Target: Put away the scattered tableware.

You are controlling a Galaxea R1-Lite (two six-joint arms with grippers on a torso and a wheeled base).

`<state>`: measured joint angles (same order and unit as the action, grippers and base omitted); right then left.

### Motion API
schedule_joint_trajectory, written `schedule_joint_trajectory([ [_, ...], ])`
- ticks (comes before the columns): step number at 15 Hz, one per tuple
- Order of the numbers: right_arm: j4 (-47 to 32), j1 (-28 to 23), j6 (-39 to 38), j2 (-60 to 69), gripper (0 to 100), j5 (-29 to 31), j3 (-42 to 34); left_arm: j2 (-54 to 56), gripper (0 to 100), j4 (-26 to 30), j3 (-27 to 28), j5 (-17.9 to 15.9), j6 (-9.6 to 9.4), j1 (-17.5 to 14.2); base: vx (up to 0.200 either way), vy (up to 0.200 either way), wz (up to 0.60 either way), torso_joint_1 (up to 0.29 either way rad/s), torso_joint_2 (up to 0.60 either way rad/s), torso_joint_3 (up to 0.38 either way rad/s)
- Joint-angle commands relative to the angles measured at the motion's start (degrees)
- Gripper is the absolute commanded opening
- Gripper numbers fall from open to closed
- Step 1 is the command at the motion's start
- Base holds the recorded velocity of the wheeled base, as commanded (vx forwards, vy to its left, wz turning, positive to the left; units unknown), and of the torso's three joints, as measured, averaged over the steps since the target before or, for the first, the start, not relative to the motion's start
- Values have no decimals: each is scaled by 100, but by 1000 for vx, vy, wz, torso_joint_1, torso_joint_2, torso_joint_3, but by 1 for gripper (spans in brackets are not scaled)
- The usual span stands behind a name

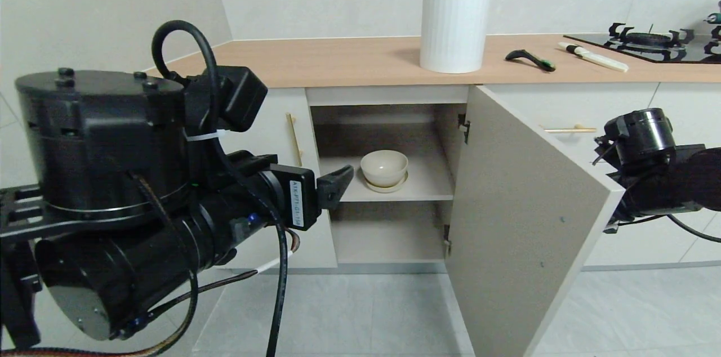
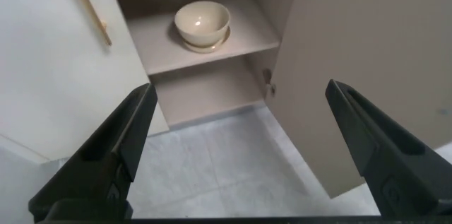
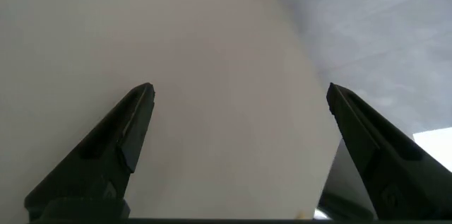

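Smooth round cream bowl [image 1: 384,167] set on mostly hidden saucer [image 1: 385,190], left gripper [image 2: 240,88] spread wide, right gripper [image 3: 239,89] spread wide facing flat matte door [image 3: 212,26]

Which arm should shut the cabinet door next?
Right, likely: the right gripper, open, faces the cabinet door's outer side, ready to push it shut. The left gripper hangs before the opening, on the inner side.
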<state>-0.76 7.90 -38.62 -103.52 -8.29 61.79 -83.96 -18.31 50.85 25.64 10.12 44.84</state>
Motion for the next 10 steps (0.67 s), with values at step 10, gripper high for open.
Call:
schedule_joint_trajectory([
  [10, -47, 1319, 294, -1161, 100, -111, 1344, 406, 100, 20, 4, 214, -177, -1, 0, 0, 0, 0, 0, 0],
])
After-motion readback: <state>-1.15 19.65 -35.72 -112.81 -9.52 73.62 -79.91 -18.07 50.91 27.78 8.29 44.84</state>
